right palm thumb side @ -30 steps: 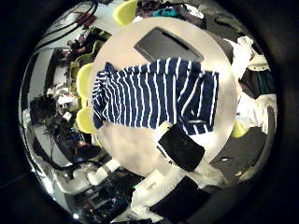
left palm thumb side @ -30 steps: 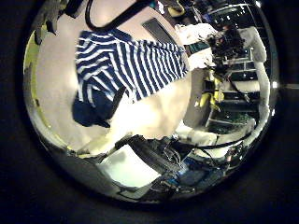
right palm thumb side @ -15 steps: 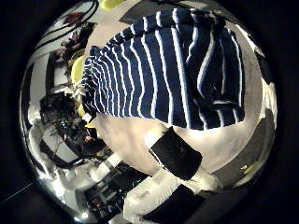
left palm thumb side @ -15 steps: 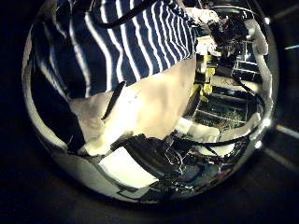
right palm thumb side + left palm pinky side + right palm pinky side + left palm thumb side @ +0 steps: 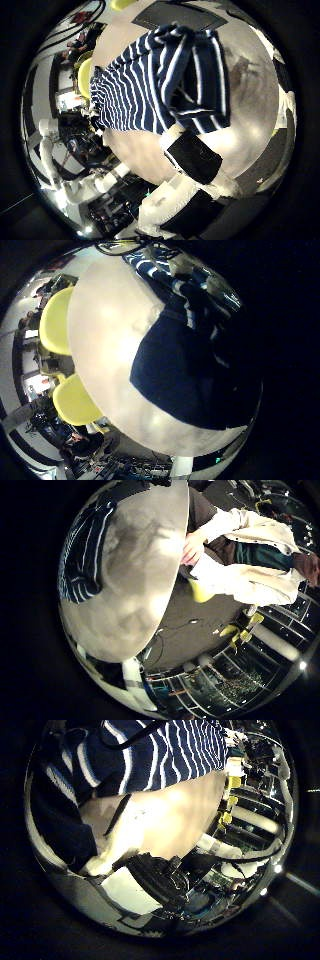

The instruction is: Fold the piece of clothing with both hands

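The dark blue and white striped knit shirt (image 5: 165, 85) lies bunched on the round pale table (image 5: 250, 95), reaching toward its edge. My right hand (image 5: 195, 160) and left hand (image 5: 150, 880) hang close above it; I cannot tell how their fingers stand.

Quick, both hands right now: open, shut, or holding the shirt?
Left hand: close over the striped shirt; grip cannot be told.
Right hand: beside the shirt's edge on the table; grip cannot be told.
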Controlling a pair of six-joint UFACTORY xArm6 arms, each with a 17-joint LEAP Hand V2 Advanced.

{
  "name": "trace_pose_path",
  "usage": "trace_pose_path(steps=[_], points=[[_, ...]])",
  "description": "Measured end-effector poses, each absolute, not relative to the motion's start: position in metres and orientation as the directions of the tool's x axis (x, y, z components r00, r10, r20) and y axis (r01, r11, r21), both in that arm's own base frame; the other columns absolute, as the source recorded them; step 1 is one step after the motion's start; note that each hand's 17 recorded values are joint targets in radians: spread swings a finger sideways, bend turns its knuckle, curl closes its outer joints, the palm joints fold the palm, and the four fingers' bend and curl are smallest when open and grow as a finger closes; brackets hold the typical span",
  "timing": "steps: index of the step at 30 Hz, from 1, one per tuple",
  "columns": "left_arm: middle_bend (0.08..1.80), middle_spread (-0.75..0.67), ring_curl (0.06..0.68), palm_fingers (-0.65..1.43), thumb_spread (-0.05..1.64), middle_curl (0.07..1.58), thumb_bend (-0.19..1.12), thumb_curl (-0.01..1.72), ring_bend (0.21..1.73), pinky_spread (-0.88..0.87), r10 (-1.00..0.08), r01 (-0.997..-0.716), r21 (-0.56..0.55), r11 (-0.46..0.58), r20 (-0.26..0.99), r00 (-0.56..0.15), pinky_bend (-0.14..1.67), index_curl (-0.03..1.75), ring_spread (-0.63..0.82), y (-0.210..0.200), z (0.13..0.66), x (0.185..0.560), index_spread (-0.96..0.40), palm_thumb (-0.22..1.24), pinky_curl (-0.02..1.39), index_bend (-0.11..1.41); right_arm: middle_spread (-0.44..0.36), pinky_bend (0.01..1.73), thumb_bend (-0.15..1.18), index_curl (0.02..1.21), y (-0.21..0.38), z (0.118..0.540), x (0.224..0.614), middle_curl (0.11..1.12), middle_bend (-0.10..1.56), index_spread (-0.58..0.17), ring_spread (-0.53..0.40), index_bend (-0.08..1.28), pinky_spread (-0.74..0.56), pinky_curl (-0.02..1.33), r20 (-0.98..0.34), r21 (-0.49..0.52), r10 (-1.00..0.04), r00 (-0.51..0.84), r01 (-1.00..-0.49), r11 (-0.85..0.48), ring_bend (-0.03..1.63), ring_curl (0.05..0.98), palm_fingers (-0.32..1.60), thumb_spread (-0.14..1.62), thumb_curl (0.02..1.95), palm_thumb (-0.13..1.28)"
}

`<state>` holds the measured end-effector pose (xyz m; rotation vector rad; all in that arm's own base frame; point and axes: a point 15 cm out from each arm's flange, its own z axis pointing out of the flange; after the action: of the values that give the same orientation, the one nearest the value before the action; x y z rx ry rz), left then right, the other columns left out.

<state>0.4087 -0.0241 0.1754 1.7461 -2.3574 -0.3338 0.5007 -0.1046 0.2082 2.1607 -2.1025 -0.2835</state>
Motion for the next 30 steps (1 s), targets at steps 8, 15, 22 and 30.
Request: trace_pose_path(steps=[8, 15, 22, 30], points=[[0.21, -0.21, 0.251, 0.38, 1.37, 0.49, -0.01, 0.28, 0.65, 0.16, -0.955, -0.935, 0.196, 0.295, 0.051, -0.291, 0.18, 0.70, -0.07, -0.026, 0.225, 0.396, -0.27, 0.40, 0.39, 0.25, -0.027, 0.41, -0.04, 0.28, -0.079, 0.186, 0.505, 0.37, 0.32, -0.330, 0.027, 0.13, 0.36, 0.36, -0.064, 0.250, -0.997, 0.054, -0.966, -0.068, 0.63, 0.298, 0.23, 1.25, 0.28, 0.37], [0.21, -0.23, 0.242, 0.40, 1.36, 0.48, -0.01, 0.28, 0.65, 0.13, -0.952, -0.936, 0.176, 0.305, 0.067, -0.298, 0.18, 0.69, -0.09, -0.035, 0.241, 0.392, -0.28, 0.38, 0.36, 0.26, 0.043, 0.48, -0.04, 0.26, -0.042, 0.154, 0.521, 0.36, 0.29, -0.244, 0.110, 0.15, 0.36, 0.37, -0.058, 0.287, -0.995, 0.082, -0.953, -0.096, 0.64, 0.294, 0.18, 1.06, 0.27, 0.23], [0.21, -0.23, 0.234, 0.41, 1.35, 0.48, -0.01, 0.28, 0.65, 0.12, -0.956, -0.937, 0.191, 0.292, 0.068, -0.284, 0.18, 0.68, -0.10, -0.025, 0.235, 0.389, -0.29, 0.38, 0.33, 0.26, 0.075, 0.49, -0.02, 0.26, -0.029, 0.137, 0.541, 0.36, 0.28, -0.198, 0.149, 0.15, 0.36, 0.35, -0.035, 0.297, -0.996, 0.083, -0.951, -0.090, 0.66, 0.285, 0.21, 1.00, 0.28, 0.23], [0.20, -0.23, 0.224, 0.42, 1.35, 0.47, -0.01, 0.29, 0.64, 0.12, -0.958, -0.942, 0.174, 0.286, 0.063, -0.280, 0.18, 0.67, -0.10, -0.019, 0.242, 0.394, -0.29, 0.37, 0.31, 0.26, -0.007, 0.52, -0.01, 0.26, -0.035, 0.138, 0.524, 0.38, 0.37, -0.191, 0.000, 0.16, 0.26, 0.33, 0.007, 0.366, -0.994, 0.107, -0.925, -0.097, 0.84, 0.312, 0.47, 1.02, 0.31, 0.34]])
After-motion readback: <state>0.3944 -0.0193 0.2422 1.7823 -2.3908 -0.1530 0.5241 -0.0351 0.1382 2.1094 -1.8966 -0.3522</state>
